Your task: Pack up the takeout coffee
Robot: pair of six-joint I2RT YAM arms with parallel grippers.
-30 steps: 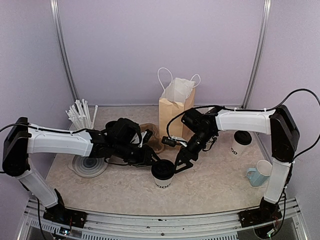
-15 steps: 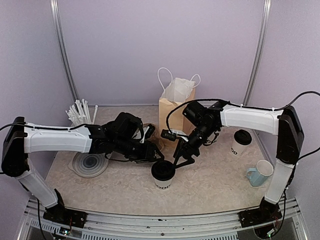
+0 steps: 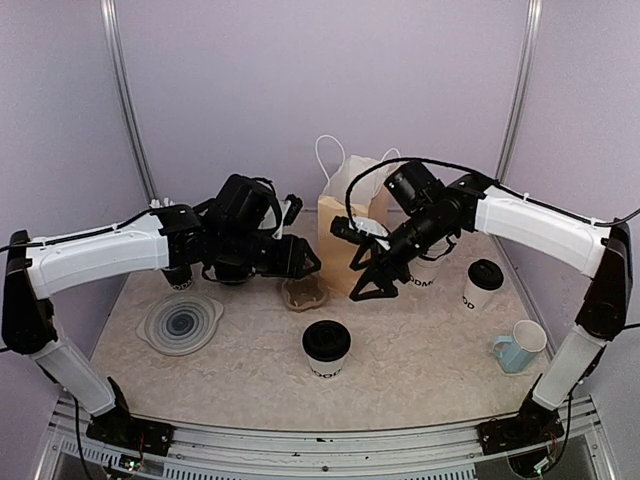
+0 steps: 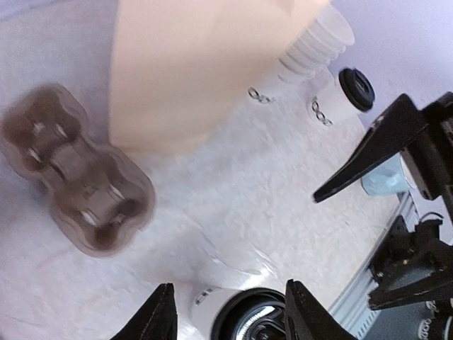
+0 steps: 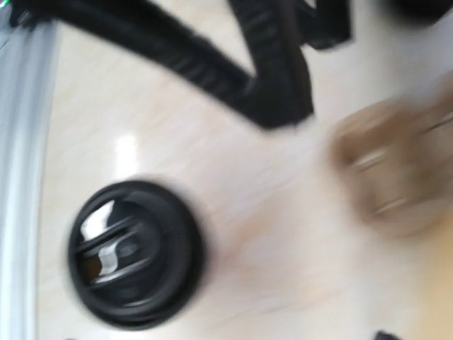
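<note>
The front coffee cup (image 3: 326, 348) stands by itself, black lid on, near the middle of the tabletop's front edge. The second coffee cup (image 3: 483, 284) sits lidded toward the right edge, and neither one is gripped! Behind the front cup the left tool (image 3: 303, 260) hangs raised near the brown cup carrier (image 3: 303, 293), fingers parted about halfway with nothing between them. The right tool (image 3: 365, 280) hovers facing it, spread wide and empty, in front of the paper bag (image 3: 352, 225) that stands upright at the back edge's middle. The lidless cup stack (image 4: 315, 42) stands beside the bag, and the blue mug (image 3: 520, 347) sits near the front right corner.
</note>
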